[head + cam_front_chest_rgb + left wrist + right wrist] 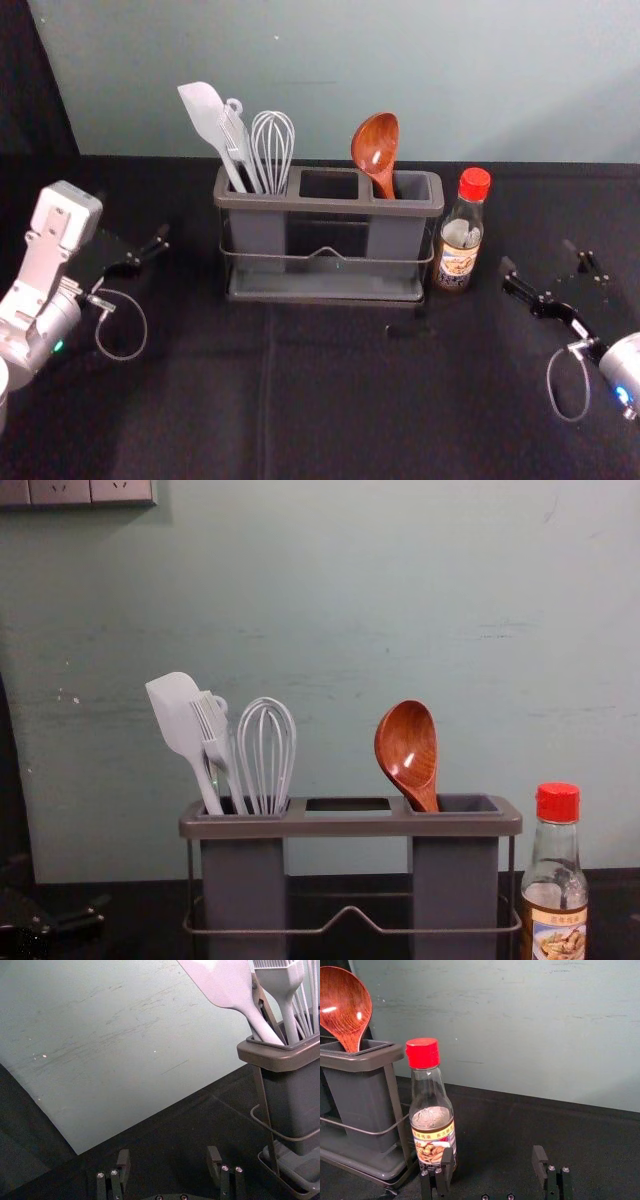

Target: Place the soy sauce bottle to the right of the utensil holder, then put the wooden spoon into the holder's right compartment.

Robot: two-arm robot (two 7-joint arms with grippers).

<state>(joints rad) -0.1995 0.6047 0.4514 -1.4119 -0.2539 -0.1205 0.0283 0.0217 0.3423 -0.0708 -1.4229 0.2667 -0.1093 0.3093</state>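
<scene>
Clear glass soy sauce bottle with red cap (pixel 461 235) upright, just right of grey plastic utensil holder (pixel 328 205); glossy brown wooden spoon (pixel 375 145) bowl-up in right compartment; left gripper (pixel 133 222) left of holder, right gripper (pixel 540 257) right of bottle; both stand with fingers apart.

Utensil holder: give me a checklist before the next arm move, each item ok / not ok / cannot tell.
1. Soy sauce bottle upright, right of the utensil holder: ok.
2. Wooden spoon in the right compartment, bowl up: ok.
3. Spoon handle seated on the compartment floor: cannot tell, the wall hides it.
4. Gap between bottle and holder: cannot tell, they stand very close.
5. Left gripper open and empty, off the holder's left side: ok.
6. Right gripper open and empty, to the right of the bottle: ok.
</scene>
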